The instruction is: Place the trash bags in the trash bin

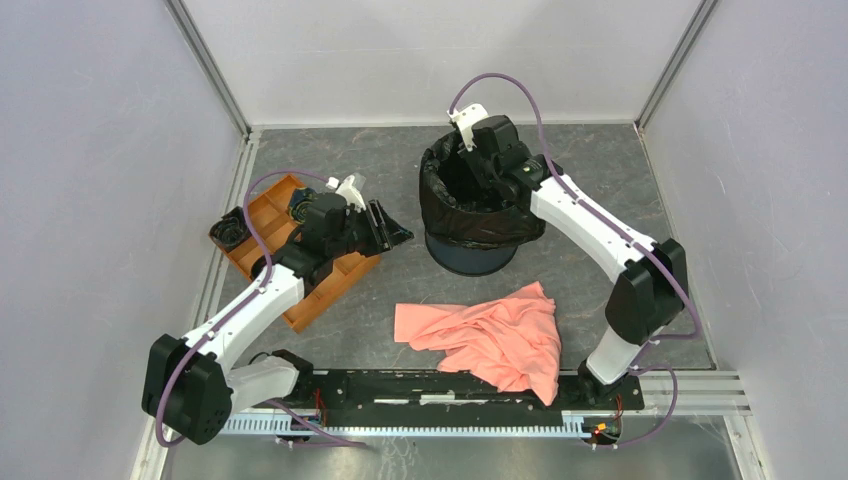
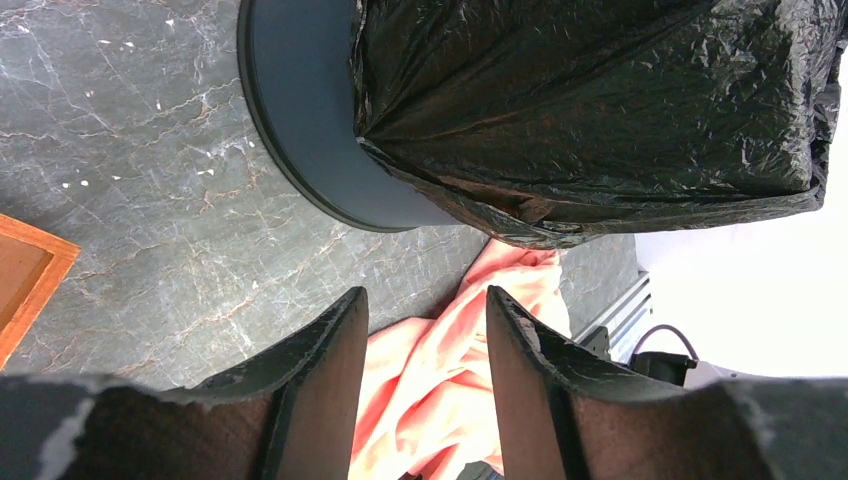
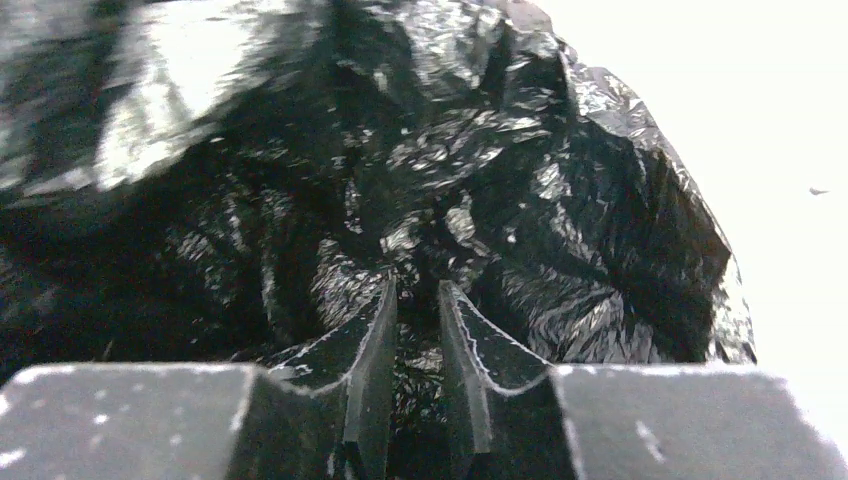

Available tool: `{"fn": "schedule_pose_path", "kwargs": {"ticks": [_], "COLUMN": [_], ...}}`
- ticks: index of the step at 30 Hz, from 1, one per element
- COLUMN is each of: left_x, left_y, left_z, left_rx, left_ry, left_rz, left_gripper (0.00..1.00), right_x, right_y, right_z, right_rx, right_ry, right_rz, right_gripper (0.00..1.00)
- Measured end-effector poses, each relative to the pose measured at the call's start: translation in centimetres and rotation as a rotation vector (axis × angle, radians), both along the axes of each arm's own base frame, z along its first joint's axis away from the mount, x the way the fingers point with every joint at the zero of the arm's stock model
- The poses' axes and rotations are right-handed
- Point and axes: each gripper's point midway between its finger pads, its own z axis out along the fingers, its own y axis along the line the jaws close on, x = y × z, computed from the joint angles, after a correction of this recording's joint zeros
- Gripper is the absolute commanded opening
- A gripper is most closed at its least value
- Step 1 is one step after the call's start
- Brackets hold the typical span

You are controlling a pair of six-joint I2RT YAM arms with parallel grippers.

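The navy trash bin point(image 1: 470, 256) stands at the back centre. A glossy black trash bag point(image 1: 482, 222) lines it and drapes over its rim and upper wall. My right gripper point(image 1: 472, 165) reaches down into the bin's mouth. In the right wrist view the jaws point(image 3: 415, 290) stand nearly together with wrinkled black film point(image 3: 560, 200) between and all around them. My left gripper point(image 1: 395, 226) is open and empty, well above the table left of the bin. In the left wrist view point(image 2: 425, 305) it points at the bin point(image 2: 300, 110) and the bag point(image 2: 600, 100).
A salmon-pink cloth point(image 1: 490, 335) lies crumpled on the table in front of the bin, also in the left wrist view point(image 2: 440, 370). An orange compartmented tray point(image 1: 272, 215) with small dark parts sits at the left, under my left arm. Walls enclose the table.
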Motion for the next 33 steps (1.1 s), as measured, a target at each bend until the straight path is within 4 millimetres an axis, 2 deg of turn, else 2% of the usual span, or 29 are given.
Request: {"fn": "schedule_pose_path", "kwargs": {"ticks": [6, 9, 12, 15, 17, 19, 21, 27, 29, 31, 33], "left_x": [0.3, 1.1, 2.0, 2.9, 3.6, 4.1, 4.2, 3.9, 3.5, 3.0, 2.6], "left_y": [-0.1, 0.0, -0.2, -0.7, -1.4, -2.2, -2.7, -3.1, -3.1, -2.9, -2.7], "left_z": [0.1, -0.5, -1.1, -1.5, -1.6, -1.8, -1.9, -1.5, -1.6, -1.7, -1.4], "left_rx": [-0.003, 0.014, 0.022, 0.013, -0.001, -0.025, -0.044, -0.090, -0.096, -0.096, -0.097], "left_ry": [-0.011, 0.001, 0.009, 0.007, 0.008, 0.016, 0.021, 0.008, 0.013, 0.014, 0.009], "left_rz": [0.004, 0.024, 0.035, 0.031, 0.018, -0.001, -0.016, -0.032, -0.039, -0.041, -0.039], "left_gripper": [0.65, 0.72, 0.78, 0.78, 0.78, 0.78, 0.79, 0.82, 0.83, 0.85, 0.85], "right_x": [-1.3, -1.5, -2.5, -4.1, -4.9, -4.5, -3.3, 1.5, 2.4, 2.2, 1.6], "right_y": [1.7, 3.7, 6.6, 9.8, 10.8, 10.2, 8.8, 0.7, -0.8, -1.3, -0.5], "right_z": [1.5, 1.3, 0.6, 0.4, 0.6, 0.9, 1.0, 0.2, -0.5, -1.4, -2.0], "right_rx": [0.049, 0.127, 0.253, 0.372, 0.410, 0.406, 0.357, 0.038, -0.036, -0.086, -0.080], "right_ry": [-0.004, 0.028, 0.087, 0.157, 0.183, 0.165, 0.120, -0.014, -0.018, 0.003, 0.030], "right_rz": [0.099, 0.162, 0.254, 0.357, 0.396, 0.375, 0.314, -0.012, -0.084, -0.101, -0.061], "right_gripper": [0.34, 0.37, 0.41, 0.51, 0.62, 0.68, 0.68, 0.64, 0.65, 0.69, 0.69]}}
